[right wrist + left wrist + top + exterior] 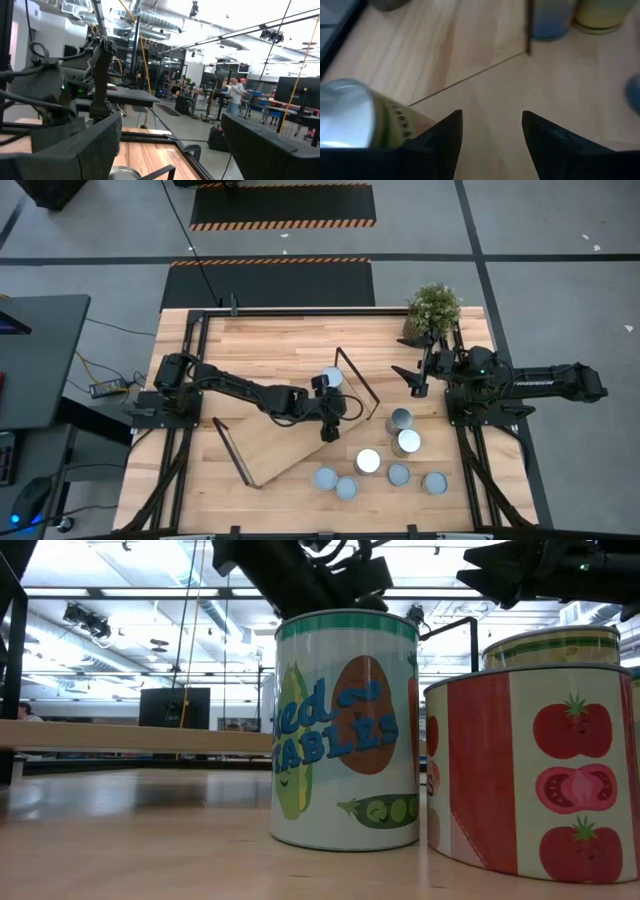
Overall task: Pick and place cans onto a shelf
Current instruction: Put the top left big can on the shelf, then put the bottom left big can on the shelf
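Cans (398,444) are sitting in a loose cluster on the table (270,345), between the shelf (300,425) and the right arm's base. Counting from above, I am seeing seven in that group: two tall ones standing close together, one bright silver top beside them, and four pale blue-grey tops along the near edge. An eighth can (332,377) is standing on the shelf board, just beside the left gripper (330,418), so eight in all. One shelf is lying at an angle across the table, with a black wire loop at each short end. One potted plant (433,308) is standing in the far corner.

The left gripper is hovering over the shelf board with its fingers (445,135) apart and nothing between them; in its wrist view the shelf can (350,117) is lying off to one side of the fingers, not inside them. The right gripper (410,377) is waiting raised near the plant, jaws spread wide and empty.

By my judgement the left arm is between cans, so the sensible move is lifting clear of the placed can without nudging it, then swinging over the wire loop toward the cluster. Picking an outer can first should be leaving room for the fingers.
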